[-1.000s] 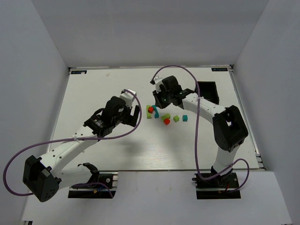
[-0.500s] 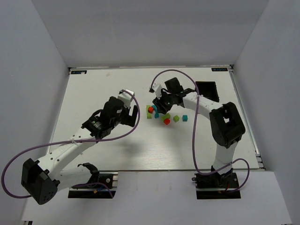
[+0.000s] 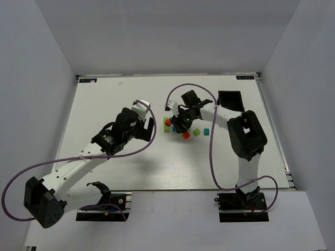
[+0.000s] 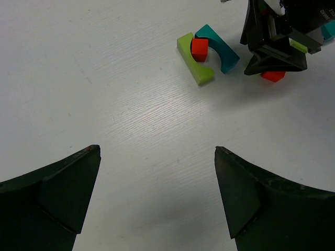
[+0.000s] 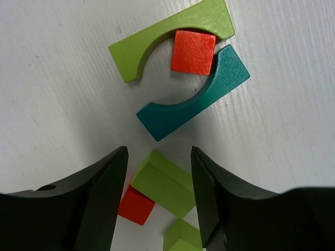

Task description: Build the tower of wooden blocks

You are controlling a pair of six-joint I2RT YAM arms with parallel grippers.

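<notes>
No upright tower shows; the wood blocks lie singly on the table. A red cube [image 5: 193, 51] sits between a lime arch [image 5: 167, 31] and a teal arch [image 5: 196, 99]. My right gripper [image 5: 158, 150] hovers open just near of them, its fingers either side of a lime block [image 5: 167, 188]. That block lies against a second red cube [image 5: 137, 205] and a green block [image 5: 183, 238]. From above, the right gripper [image 3: 180, 124] covers this cluster. My left gripper [image 4: 157, 151] is wide open over bare table, holding nothing, well short of the lime arch [image 4: 194, 57].
A green cube [image 3: 197, 132] and a teal cube [image 3: 206, 131] lie right of the cluster. A black tray [image 3: 231, 99] stands at the back right. The left gripper [image 3: 148, 128] hangs left of the blocks. White walls enclose the table.
The right gripper's jaws have opened, and it has swung toward the near side, over the lime block. The left arm shifted slightly early on, then held still.
</notes>
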